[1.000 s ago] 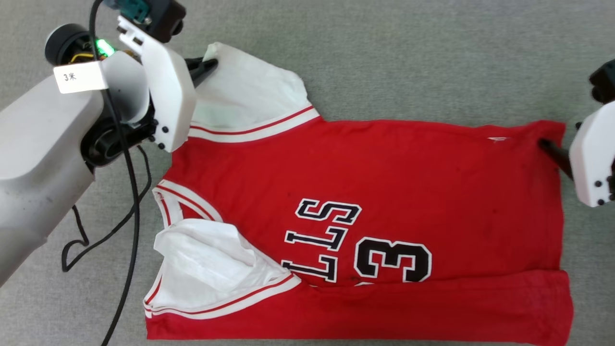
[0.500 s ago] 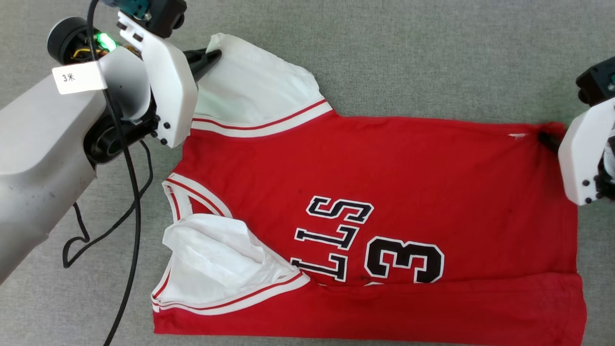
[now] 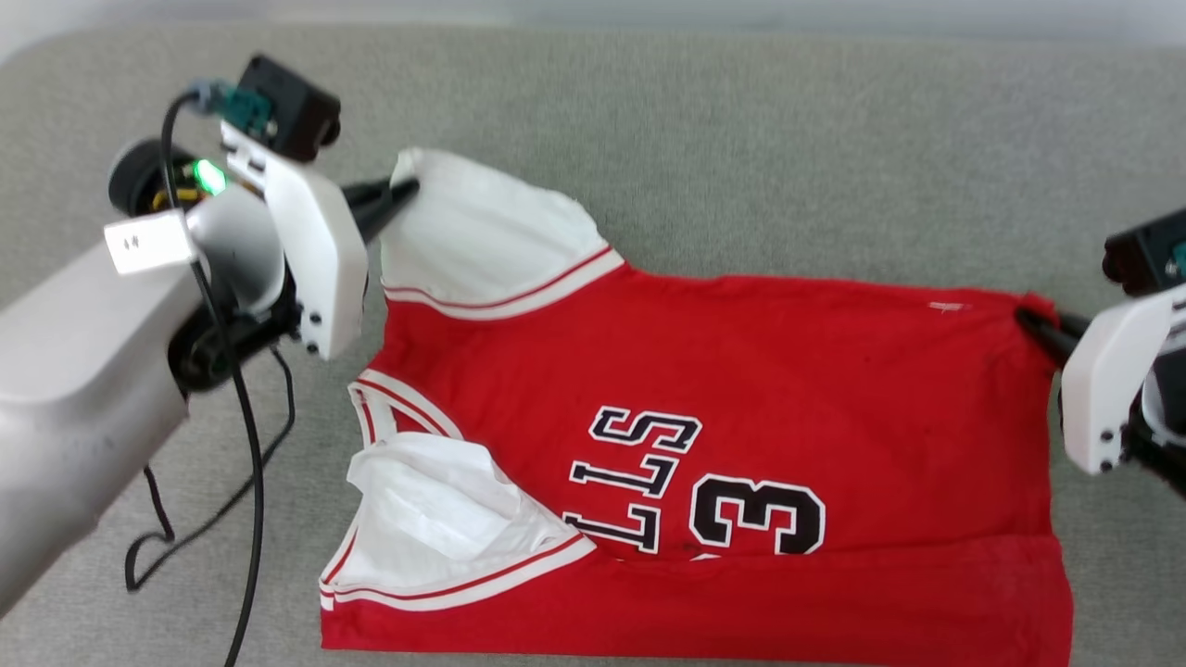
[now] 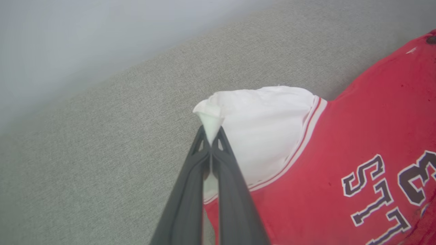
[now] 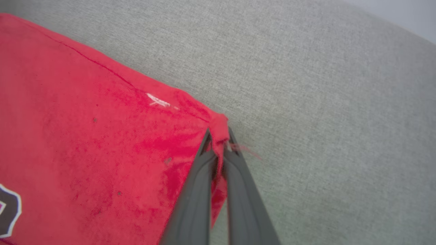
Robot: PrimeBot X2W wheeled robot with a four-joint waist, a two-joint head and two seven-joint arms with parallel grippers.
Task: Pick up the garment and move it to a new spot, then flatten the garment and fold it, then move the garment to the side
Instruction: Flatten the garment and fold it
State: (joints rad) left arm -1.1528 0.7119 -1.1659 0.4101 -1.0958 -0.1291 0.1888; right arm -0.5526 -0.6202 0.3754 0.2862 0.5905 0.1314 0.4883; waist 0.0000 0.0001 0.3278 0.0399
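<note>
Lying spread across the middle of the head view, the garment (image 3: 741, 371) is a red jersey set sideways on the grey fabric-covered worktop (image 3: 788, 139), with its striped collar (image 3: 389, 408) toward the left of the frame and its hem toward the right. Black, white-outlined lettering (image 3: 639, 463) and a number 3 (image 3: 755, 514) sit at lower centre, turned on their side, and a red band along the bottom edge lies over the lowest letters. The lower white sleeve (image 3: 435, 528) is rumpled and folded in against the body. The upper white sleeve (image 3: 491, 241) reaches toward the upper left, where its tip is pinched between the left fingers (image 3: 380, 199). In the left wrist view these fingers (image 4: 190, 190) press together with a peak of white cloth standing up from their tips. At the upper right corner of the hem the right fingers (image 3: 1042, 332) are closed on the red fabric. The right wrist view shows that corner bunched between them (image 5: 197, 190), beside a small white mark (image 5: 157, 100) on the cloth. Farther out at the left of the head view are the pale left forearm (image 3: 65, 389), a green light (image 3: 208, 174) at its wrist and a black cable (image 3: 246, 463) trailing down over the worktop.
</note>
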